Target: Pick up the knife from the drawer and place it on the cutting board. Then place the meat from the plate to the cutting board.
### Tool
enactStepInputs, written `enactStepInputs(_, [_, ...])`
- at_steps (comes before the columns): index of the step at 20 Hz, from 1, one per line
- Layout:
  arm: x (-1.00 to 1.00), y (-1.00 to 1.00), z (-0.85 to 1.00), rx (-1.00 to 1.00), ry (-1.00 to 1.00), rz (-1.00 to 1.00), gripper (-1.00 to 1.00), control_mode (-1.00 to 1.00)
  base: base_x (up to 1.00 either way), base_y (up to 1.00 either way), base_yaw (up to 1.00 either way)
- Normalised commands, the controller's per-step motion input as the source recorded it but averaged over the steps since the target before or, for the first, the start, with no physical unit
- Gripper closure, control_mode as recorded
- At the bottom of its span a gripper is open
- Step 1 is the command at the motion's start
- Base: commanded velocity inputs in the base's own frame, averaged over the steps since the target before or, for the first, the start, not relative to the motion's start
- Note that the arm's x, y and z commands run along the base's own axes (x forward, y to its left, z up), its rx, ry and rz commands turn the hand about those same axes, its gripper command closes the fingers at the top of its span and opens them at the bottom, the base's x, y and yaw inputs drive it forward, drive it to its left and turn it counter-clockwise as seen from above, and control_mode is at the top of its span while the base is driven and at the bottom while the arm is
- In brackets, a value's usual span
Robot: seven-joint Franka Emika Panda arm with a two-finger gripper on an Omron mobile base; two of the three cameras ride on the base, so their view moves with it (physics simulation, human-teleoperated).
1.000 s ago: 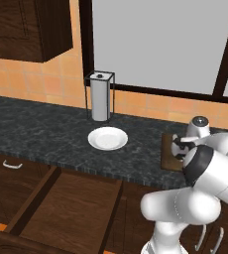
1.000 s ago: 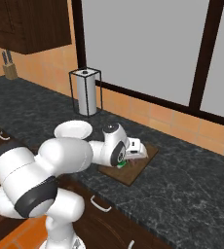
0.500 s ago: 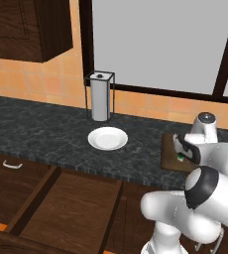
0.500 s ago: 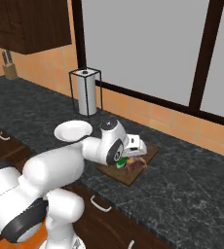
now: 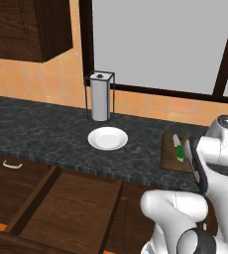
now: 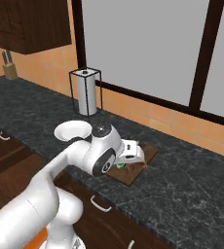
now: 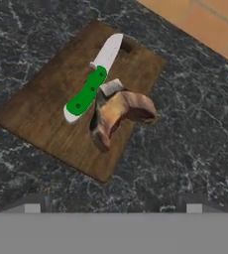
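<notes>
My own arm is hiding most of the cutting board in the right base view, and only the very tips of my claw are peeking up in the hand view, spread wide with nothing between them. The meat is lying on the board just beyond my claw, touching the knife, which is resting flat beside it

robot arm hides part of the cutting board.
</notes>
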Motion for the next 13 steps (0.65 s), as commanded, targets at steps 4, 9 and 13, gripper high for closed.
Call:
enactStepInputs(4, [-0.44,0.39,0.78,0.00,-0.29,0.00,-1.00,-1.00,0.00,0.00,0.00])
enactStepInputs(9, [-0.33,0.67,0.77,-0.02,-0.27,0.00,-1.00,-1.00,0.00,0.00,0.00])
enactStepInputs(13, [-0.31,0.70,0.78,-0.06,-0.17,0.00,-1.00,-1.00,0.00,0.00,0.00])
